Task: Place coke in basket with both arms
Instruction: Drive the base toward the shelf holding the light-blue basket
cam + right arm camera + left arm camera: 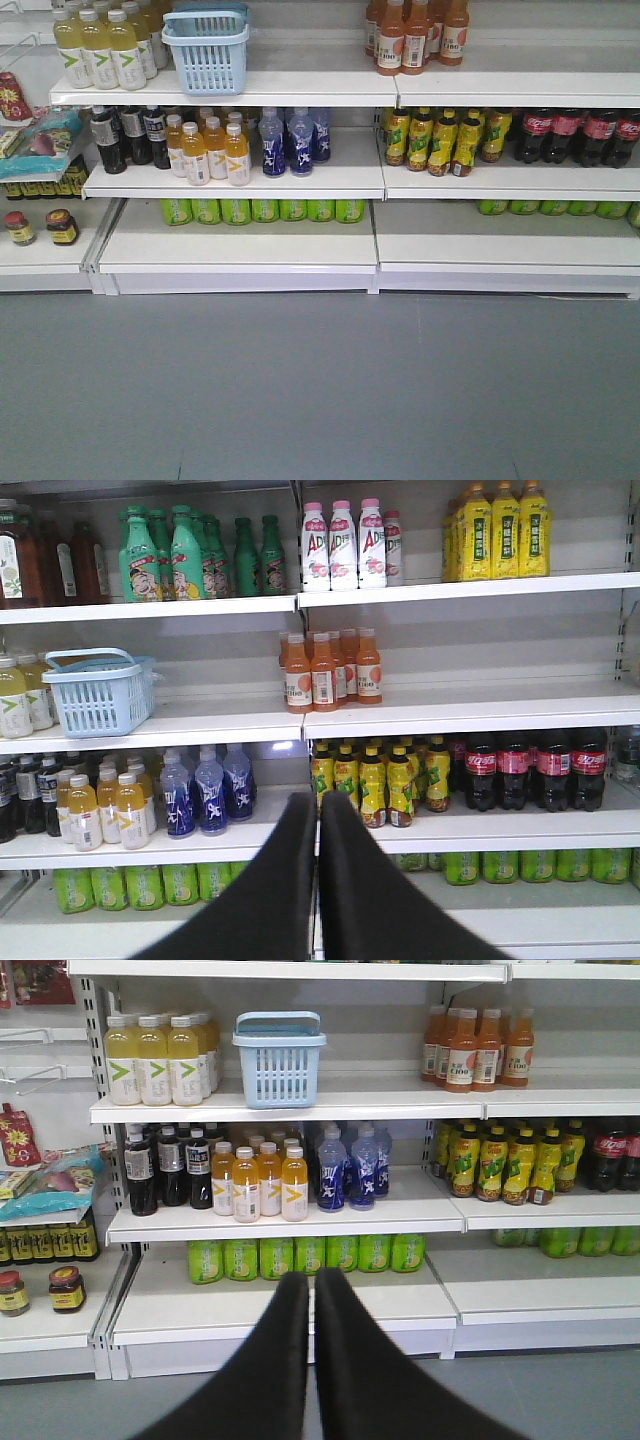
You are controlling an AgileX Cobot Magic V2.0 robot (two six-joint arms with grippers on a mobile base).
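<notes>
Sitting upright on the mid shelf point(500, 830), coke point(513, 770) lies up-right of your right fingers point(360, 880), nearer than left fingers point(260, 1360); both clenched, prob. empty. Basket point(98, 695) one shelf higher, left.

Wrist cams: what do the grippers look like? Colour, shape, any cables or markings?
Left gripper: two plain black fingers, broad at the base and tapering to rounded points. Right gripper looks the same. The surfaces are matte, with no markings, cables or pads visible. Nothing beyond the fingers shows in either wrist view, and the front view shows no part of them.
</notes>
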